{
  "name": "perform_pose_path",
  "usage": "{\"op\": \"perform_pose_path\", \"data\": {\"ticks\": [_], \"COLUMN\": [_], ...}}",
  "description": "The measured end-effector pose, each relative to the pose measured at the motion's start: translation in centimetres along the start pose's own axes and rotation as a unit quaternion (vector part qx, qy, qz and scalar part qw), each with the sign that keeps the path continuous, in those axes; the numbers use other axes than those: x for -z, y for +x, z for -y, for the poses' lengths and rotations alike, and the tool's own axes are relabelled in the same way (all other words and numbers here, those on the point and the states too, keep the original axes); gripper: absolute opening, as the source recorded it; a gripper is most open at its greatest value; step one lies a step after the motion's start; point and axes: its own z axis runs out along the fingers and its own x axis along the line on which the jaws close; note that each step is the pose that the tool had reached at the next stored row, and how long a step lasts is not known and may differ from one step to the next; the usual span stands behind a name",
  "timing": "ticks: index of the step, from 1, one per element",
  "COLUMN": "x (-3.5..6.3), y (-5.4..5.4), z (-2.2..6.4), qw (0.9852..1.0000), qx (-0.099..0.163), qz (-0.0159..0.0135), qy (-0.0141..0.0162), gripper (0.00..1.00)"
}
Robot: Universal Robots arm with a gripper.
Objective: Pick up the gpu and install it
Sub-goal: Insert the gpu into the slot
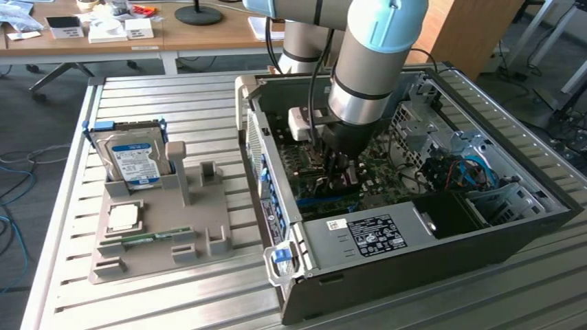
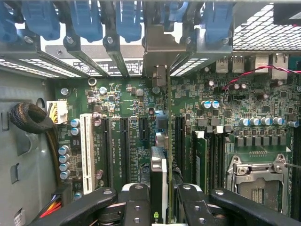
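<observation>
Steel and green fibreglass crowd the open computer case (image 1: 431, 206), a dark box lying on its side on the ribbed metal table (image 1: 165, 302), at the exterior view's right. The arm (image 1: 376, 62), a silver tube with pale blue joints, reaches down into it, and its black tool (image 1: 335, 172) sits low over the motherboard (image 1: 385, 172). In the wrist view the tool (image 2: 160, 202) shows two black, rounded fingers (image 2: 136, 207) clamped on the gpu (image 2: 159, 183), seen edge-on as a thin upright card with a silver and dark edge; its fan face is hidden and its near end is cut off by the frame. The card runs toward the case's rear wall, where a plain grey metal plate (image 2: 162, 47) stands among blue plastic slot latches (image 2: 129, 19). It stands between long black expansion slots (image 2: 124, 146), right of a white slot (image 2: 85, 146); whether its lower edge is seated in a slot is hard to make out. A square metal processor socket (image 2: 256, 176) lies further right. At the exterior view's left, a grey moulded holder (image 1: 156, 227) carries a blue-labelled hard drive (image 1: 133, 161) standing upright, a square chip (image 1: 124, 216) and a narrow green memory stick (image 1: 156, 237).
</observation>
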Motion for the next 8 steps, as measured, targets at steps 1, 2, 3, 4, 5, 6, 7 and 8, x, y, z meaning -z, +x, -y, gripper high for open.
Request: {"op": "perform_pose_path", "data": {"ticks": [1, 2, 3, 4, 5, 6, 7, 8], "x": [-0.01, -0.07, -0.14, -0.20, -0.26, -0.27, -0.27, -0.27], "y": [0.00, 0.00, 0.00, 0.01, 0.02, 0.02, 0.02, 0.02], "z": [0.00, 0.00, 0.00, 0.00, 0.00, 0.00, 0.00, 0.00], "qw": [1.0000, 1.0000, 1.0000, 1.0000, 1.0000, 1.0000, 1.0000, 1.0000], "qx": [0.000, 0.000, 0.000, 0.000, 0.000, 0.000, 0.000, 0.000], "qz": [0.0000, 0.0002, 0.0002, 0.0001, 0.0000, 0.0000, -0.0001, -0.0001], "qy": [0.0000, 0.0000, 0.0000, -0.0001, 0.0000, 0.0000, -0.0001, -0.0001], "gripper": [0.27, 0.27, 0.27, 0.27, 0.27, 0.27, 0.27, 0.27]}}
